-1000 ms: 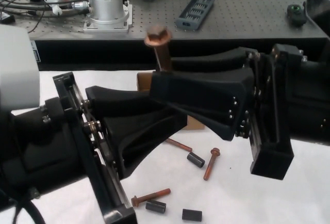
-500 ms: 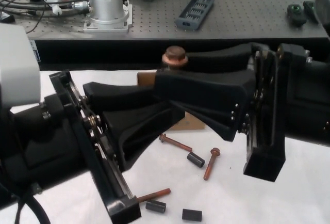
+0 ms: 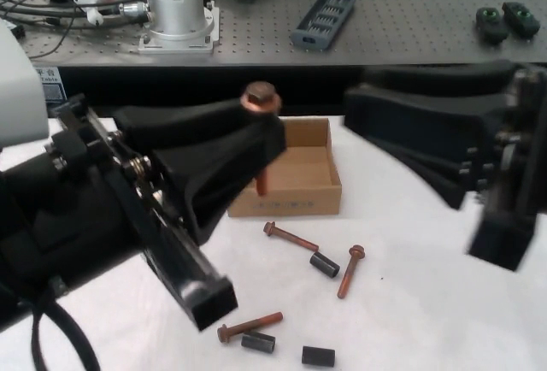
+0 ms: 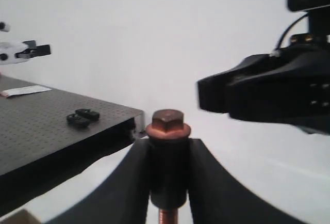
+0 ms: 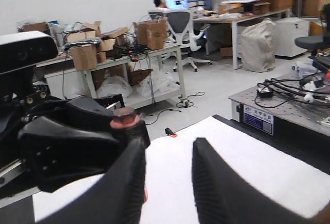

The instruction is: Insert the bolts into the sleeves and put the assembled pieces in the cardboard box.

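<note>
Left wrist view: left gripper (image 4: 168,188) clamped on the sleeve (image 4: 168,167), with the bolt (image 4: 168,124) seated through it, head up, shank out below. High view: the assembly hangs upright by the left wall of the cardboard box (image 3: 291,206), which sits at the far edge of the white bench top (image 3: 410,303). Right gripper (image 5: 166,180) stands well apart, fingers spread, empty. Risk: if you release this close to the wall, the piece may strike the rim and fall outside. If you tilt it, the bolt could slide from the sleeve.

Rear overview, wrist close-ups, common bolt (image 3: 261,97)
</note>
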